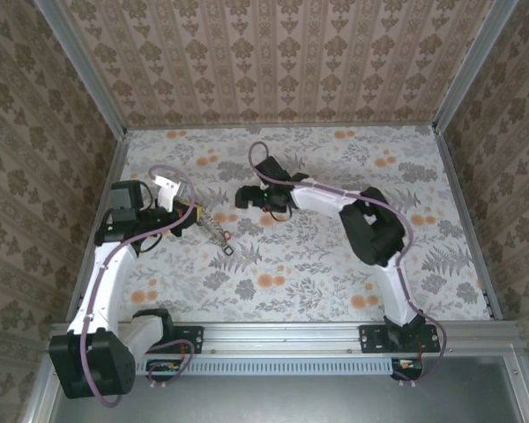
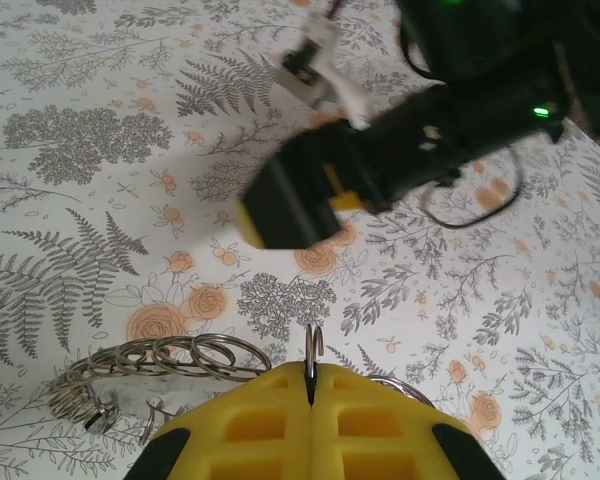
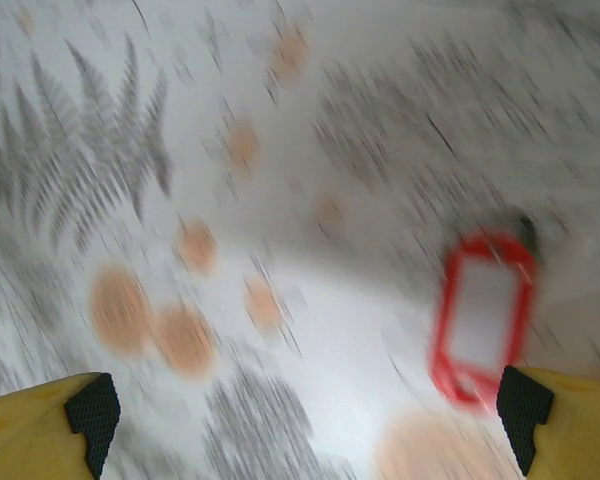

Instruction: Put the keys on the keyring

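My left gripper [image 2: 311, 378] is shut on a thin metal split ring, the keyring [image 2: 315, 345], which stands on edge between the yellow fingers. A string of linked metal rings [image 2: 170, 358] hangs from it above the table; in the top view this string [image 1: 216, 235] runs down-right from the left gripper [image 1: 189, 217]. My right gripper [image 3: 308, 412] hangs open above the table, fingers far apart. A key with a red-framed head and pale middle [image 3: 483, 315] lies just inside its right finger [image 3: 540, 420], badly blurred. The right gripper [image 1: 247, 196] hovers mid-table.
The floral tablecloth [image 1: 335, 264] is ringed by patterned walls [image 1: 282, 62]. The right arm's dark gripper [image 2: 310, 200] reaches in at the top of the left wrist view, close above the rings. A metal rail [image 1: 291, 337] runs along the near edge.
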`<state>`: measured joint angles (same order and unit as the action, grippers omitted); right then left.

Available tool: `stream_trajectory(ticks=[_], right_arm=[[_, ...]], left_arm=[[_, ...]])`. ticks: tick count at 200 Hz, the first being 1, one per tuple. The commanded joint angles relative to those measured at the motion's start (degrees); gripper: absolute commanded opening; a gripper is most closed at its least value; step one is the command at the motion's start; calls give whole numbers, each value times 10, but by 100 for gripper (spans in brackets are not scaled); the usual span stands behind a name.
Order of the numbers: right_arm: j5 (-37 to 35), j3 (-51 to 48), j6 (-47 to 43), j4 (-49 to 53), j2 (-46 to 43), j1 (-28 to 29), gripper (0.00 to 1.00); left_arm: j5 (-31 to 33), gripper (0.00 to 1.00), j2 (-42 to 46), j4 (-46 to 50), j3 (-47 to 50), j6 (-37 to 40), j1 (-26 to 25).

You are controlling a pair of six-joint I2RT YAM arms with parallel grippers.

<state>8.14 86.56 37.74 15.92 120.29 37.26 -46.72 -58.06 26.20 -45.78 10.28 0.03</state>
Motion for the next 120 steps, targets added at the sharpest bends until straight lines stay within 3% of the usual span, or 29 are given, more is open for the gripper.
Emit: stream_trajectory(ticks=[1, 27, 51, 61, 68, 82, 97, 120], right_arm=[[-13, -104, -41, 12, -98, 1, 100], [-76, -197, -67, 56, -227, 2, 100], [-176, -203, -36, 100, -285, -7, 100], [-184, -193, 18, 119, -291, -19, 100], [-149, -199, 53, 98, -292, -33, 99], [-44, -228, 139, -36, -280, -53, 80], [-16, -188, 181, -62, -224, -52, 61], [6, -153, 200, -100, -151, -55, 44]], left_arm=[[-23, 0, -13, -12, -11, 4, -13], [-18, 0, -26, 18, -33, 9, -33], [-2, 0, -32, 25, -42, 30, -45], [6, 0, -40, 23, -48, 34, -47], [5, 0, -47, 22, -54, 39, -50], [5, 0, -65, 22, -65, 57, -57], [15, 0, -82, 31, -76, 90, -74], [89, 0, -76, 45, -90, 147, -128]])
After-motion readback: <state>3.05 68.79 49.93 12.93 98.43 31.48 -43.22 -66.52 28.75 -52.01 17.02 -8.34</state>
